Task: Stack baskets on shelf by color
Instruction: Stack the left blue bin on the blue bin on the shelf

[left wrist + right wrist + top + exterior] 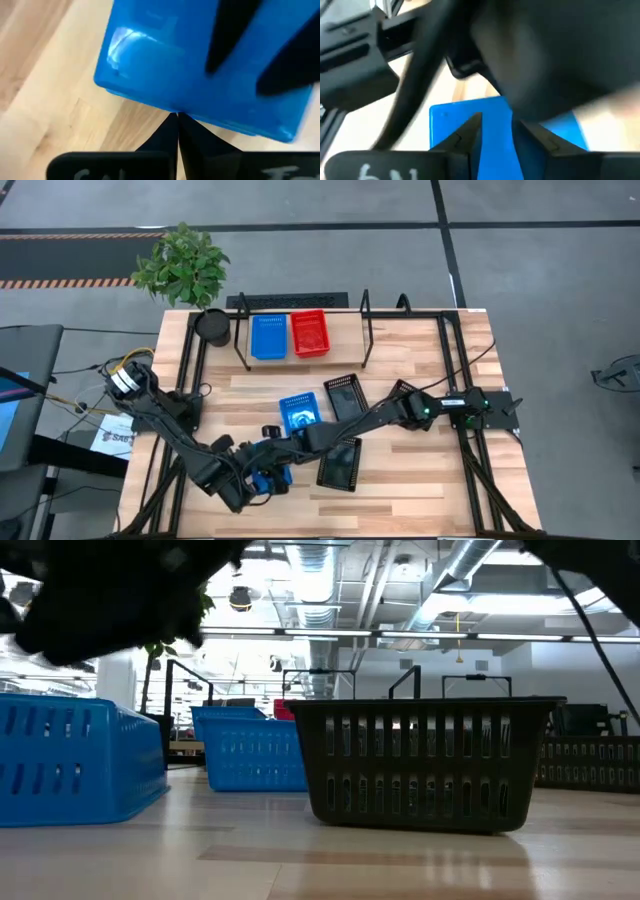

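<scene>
- Both my arms meet low over the front-left part of the counter (420, 490), above a blue basket (272, 477) that lies there with its flat bottom turned up.
- Left tool (177, 116): the left wrist view shows my two dark fingers pressed together tip to tip, no gap between them, just at the near edge of that overturned blue basket (200, 75). Nothing is pinched between them that I can see.
- Right tool (496, 131): the right wrist view shows my fingers apart above the flat bottom of the same blue basket (470, 117). I cannot tell whether they actually press on it.
- In the high view my right arm stretches in from the right side and crosses the middle of the counter to reach this spot; my left arm comes from the left edge.
- Shelf (340, 350) stands along the back of the counter. On it: one blue basket (268, 336) and one red basket (309, 333), side by side, just beside each other.
- Loose on the counter in the middle: a second blue basket (299, 413), open side up, next to a black basket (345, 397); another black basket (340, 463) lies nearer the front, partly under my right arm.
- Low view: black basket (425, 762) upright in front, blue baskets (70, 758) to its left.
- Round black pot (211, 325) at the shelf's left end, a plant (183, 262) behind it.
</scene>
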